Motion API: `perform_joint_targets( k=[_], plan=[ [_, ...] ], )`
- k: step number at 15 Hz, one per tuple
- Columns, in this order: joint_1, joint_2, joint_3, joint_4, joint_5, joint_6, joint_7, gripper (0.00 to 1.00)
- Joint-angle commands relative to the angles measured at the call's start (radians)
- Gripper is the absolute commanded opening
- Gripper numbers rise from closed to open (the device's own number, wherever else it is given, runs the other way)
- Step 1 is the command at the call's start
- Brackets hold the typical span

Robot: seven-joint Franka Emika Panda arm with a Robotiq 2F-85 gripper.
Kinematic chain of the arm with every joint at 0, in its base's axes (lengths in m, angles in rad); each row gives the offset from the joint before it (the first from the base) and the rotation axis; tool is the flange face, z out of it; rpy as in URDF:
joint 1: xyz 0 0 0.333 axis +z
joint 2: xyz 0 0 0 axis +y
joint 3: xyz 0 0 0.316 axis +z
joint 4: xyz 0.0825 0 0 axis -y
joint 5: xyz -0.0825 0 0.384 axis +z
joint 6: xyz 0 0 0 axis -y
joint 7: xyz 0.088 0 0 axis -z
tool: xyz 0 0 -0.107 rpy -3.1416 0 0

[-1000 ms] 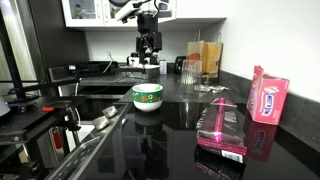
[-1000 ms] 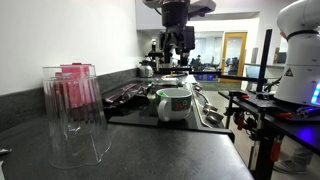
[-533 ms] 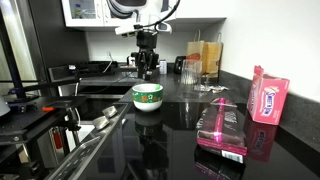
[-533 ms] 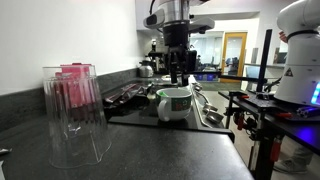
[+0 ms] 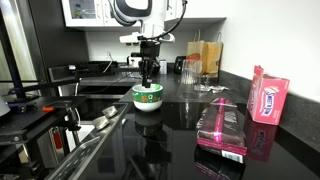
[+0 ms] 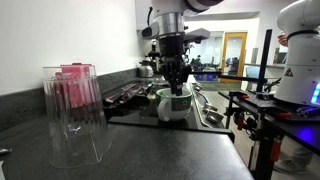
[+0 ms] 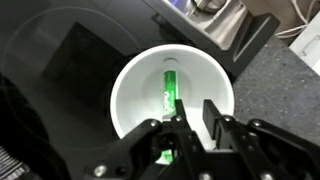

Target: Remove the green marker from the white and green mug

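The white and green mug stands on the dark counter, seen in both exterior views. In the wrist view its white inside holds the green marker, which leans toward the camera. My gripper reaches down into the mug's mouth. Its jaws stand a narrow gap apart, with only the white of the mug showing between them. The marker runs under the left finger, and its near end shows below the linkage. Whether the finger touches it, I cannot tell.
A pink box and a pink packet lie on the counter to one side. A clear glass jar stands close to the camera. A kettle is at the back wall. A white robot body stands beside the counter.
The gripper has come down from well above the mug into its mouth. Its jaws have narrowed from wide open to a small gap.
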Motion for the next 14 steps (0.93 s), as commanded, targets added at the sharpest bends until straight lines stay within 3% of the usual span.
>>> perform_joint_targets(
  k=[1,4,6,9,14],
  plan=[
    [-0.001,0.043,-0.001,0.038,0.001,0.012,0.042,0.44],
    [-0.001,0.062,-0.005,0.054,-0.004,0.015,0.049,0.48],
    [-0.001,0.072,-0.008,0.062,-0.007,0.019,0.054,0.33],
    [-0.002,0.080,-0.015,0.068,-0.013,0.026,0.059,0.24],
    [0.001,0.102,-0.027,0.076,-0.034,0.030,0.062,0.31]
  ],
)
